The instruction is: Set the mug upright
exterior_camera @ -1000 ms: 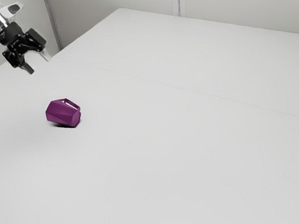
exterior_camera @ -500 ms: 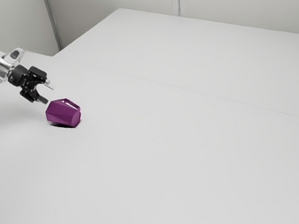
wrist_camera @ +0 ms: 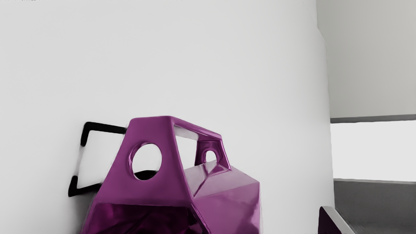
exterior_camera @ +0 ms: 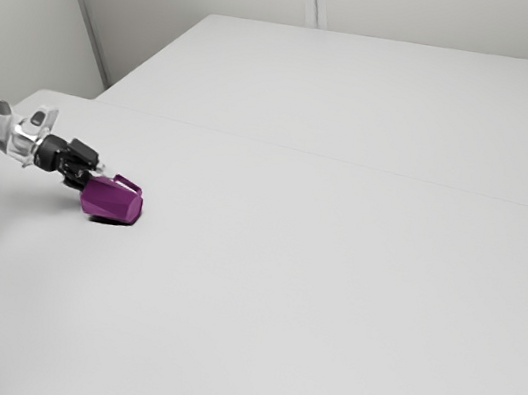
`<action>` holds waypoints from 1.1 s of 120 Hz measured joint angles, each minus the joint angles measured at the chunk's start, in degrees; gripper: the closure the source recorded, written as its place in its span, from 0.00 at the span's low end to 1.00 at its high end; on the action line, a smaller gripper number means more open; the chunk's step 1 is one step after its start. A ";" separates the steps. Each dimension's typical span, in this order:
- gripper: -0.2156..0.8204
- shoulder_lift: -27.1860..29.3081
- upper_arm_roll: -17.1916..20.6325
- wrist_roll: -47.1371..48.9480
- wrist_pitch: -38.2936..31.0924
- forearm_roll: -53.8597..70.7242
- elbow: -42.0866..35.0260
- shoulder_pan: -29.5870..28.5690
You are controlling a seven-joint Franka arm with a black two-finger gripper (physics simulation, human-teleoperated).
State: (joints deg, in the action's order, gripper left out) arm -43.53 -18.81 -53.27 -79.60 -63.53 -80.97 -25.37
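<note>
Mug (exterior_camera: 113, 201) tipped on its side
Its mouth is faced by the spread tool (exterior_camera: 92, 179) (handle (exterior_camera: 128, 183) uppermost); its weight is borne by the surface (exterior_camera: 328, 300).

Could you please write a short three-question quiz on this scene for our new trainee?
1. Multiple choice: what colour is the mug on the table?
A) green
B) purple
C) yellow

2. True or false: the mug is standing upright on its base.

3. Fill in the blank: the gripper is at the end of the mug nearer the exterior view's ____.

Key: 1. B; 2. false, it lies on its side; 3. left.
</note>
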 joint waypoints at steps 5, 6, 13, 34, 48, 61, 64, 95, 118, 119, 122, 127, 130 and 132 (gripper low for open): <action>0.65 0.04 0.00 -0.54 0.39 -0.12 -0.17 -0.06; 0.67 0.04 0.01 -0.65 0.46 -0.14 -0.29 -0.07; 0.76 0.06 0.22 -1.35 0.90 -0.49 -0.79 -0.10; 0.89 0.75 0.43 -3.07 3.76 -4.90 -2.71 -0.87; 0.93 4.49 0.41 -3.68 5.52 -6.33 -6.05 -0.65; 0.94 11.46 0.35 -3.16 5.09 -3.31 -9.80 2.22; 0.94 13.17 0.35 -2.86 4.50 -1.72 -10.26 3.26; 0.95 27.34 6.85 3.87 -7.91 27.52 -11.36 14.99; 0.95 36.44 12.18 11.46 -21.92 47.91 -23.35 18.64; 0.95 36.67 12.37 11.83 -22.56 48.62 -23.87 18.75; 0.95 37.38 12.80 12.93 -24.54 50.54 -25.54 19.09; 0.95 38.57 13.20 14.67 -28.02 53.52 -28.49 19.65; 0.95 39.01 13.52 15.76 -30.06 55.19 -30.06 19.77; 0.95 39.24 13.70 16.50 -31.36 56.13 -31.08 19.86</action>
State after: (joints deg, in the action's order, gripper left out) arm -4.30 -5.11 -36.77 -110.96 -7.39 -112.04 -5.51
